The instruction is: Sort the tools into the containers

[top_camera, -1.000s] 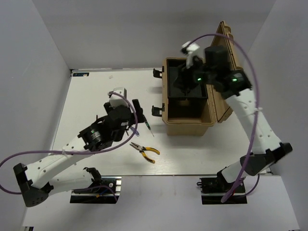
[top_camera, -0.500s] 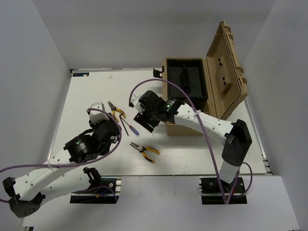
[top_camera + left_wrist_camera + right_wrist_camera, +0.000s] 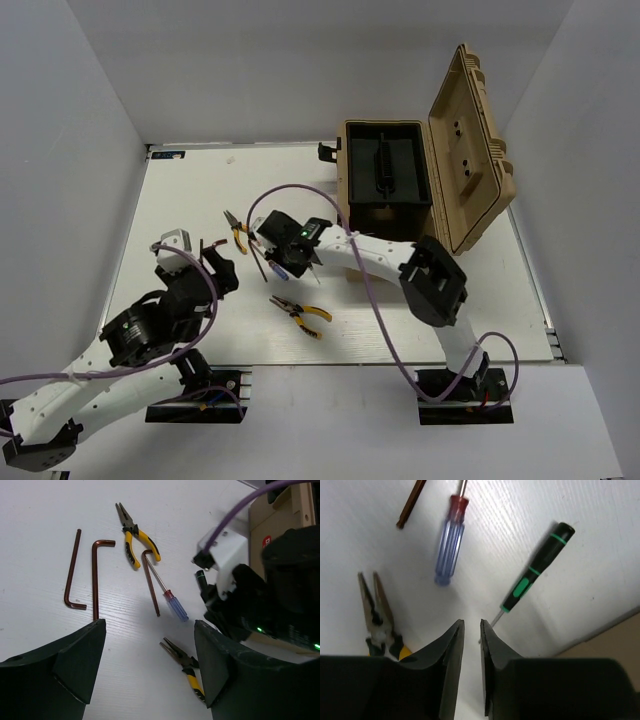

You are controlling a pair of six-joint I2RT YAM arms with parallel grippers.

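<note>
- Right gripper (image 3: 471, 622) nearly closed, empty; green/black screwdriver (image 3: 535, 570) lies just right of it, long axis running far-left to near-right
- Left gripper (image 3: 150, 625) wide, empty, farther away

Yel/blk pliers (image 3: 136, 542), blue/red screwdriver (image 3: 176, 607), grn/blk screwdriver (image 3: 532, 575), dk-brown hex keys (image 3: 94, 580), tan box (image 3: 466, 150).

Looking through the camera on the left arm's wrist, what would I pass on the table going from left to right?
first hex key → second hex key → upper yellow-handled pliers → blue-handled screwdriver → tan box. The third hex key and the lower pliers overlap these, so I leave them out.
</note>
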